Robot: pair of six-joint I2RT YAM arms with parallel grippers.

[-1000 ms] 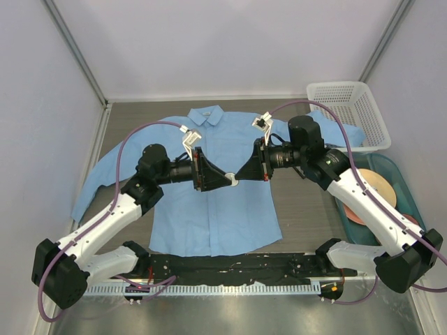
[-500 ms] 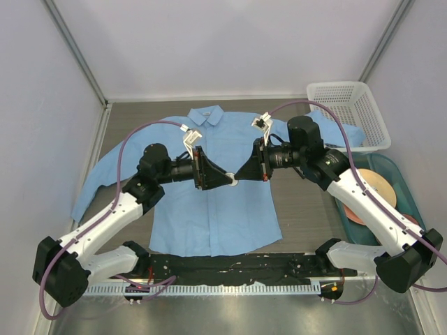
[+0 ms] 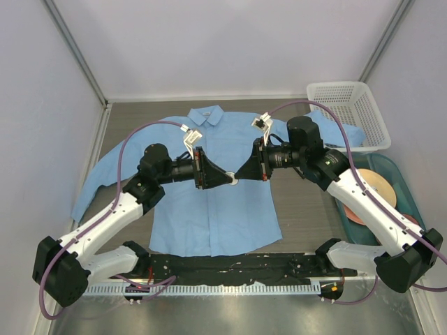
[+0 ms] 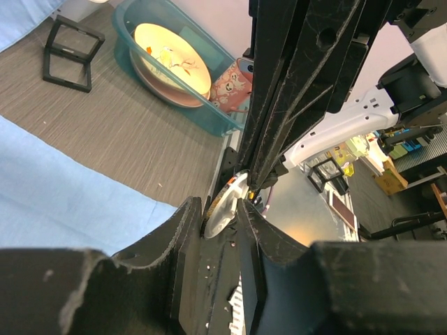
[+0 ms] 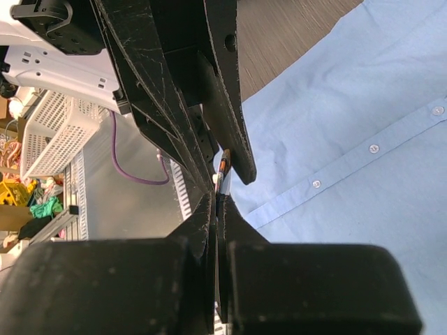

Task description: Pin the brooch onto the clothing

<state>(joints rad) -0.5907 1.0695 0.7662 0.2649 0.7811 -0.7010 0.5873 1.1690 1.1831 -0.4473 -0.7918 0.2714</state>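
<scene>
My two tools meet tip to tip above the middle of the shirt (image 3: 216,216), which lies flat on the counter (image 3: 307,216), collar at the far end, sleeves out to both sides. The brooch (image 4: 225,207) sits right btwn the tips, up off the fabric, over the button line. Right tool (image 5: 218,202): jaws pressed tight together, nipping the brooch by its edge; from the right wrist cam I see only an orange sliver at the tips. Left tool (image 3: 228,180): jaws a little apart w/ the disc tilted in the gap. It looks to touch both fingers (image 4: 188,220), but I cannot tell if they really clamp it. Over on the right, a teal tub (image 3: 408,202) w/ a plate (image 3: 377,188) inside. A white mesh basket (image 3: 349,112) sits at the far right, on the end of the right sleeve. A small black square case (image 4: 70,52) stands on the counter near the tub.
</scene>
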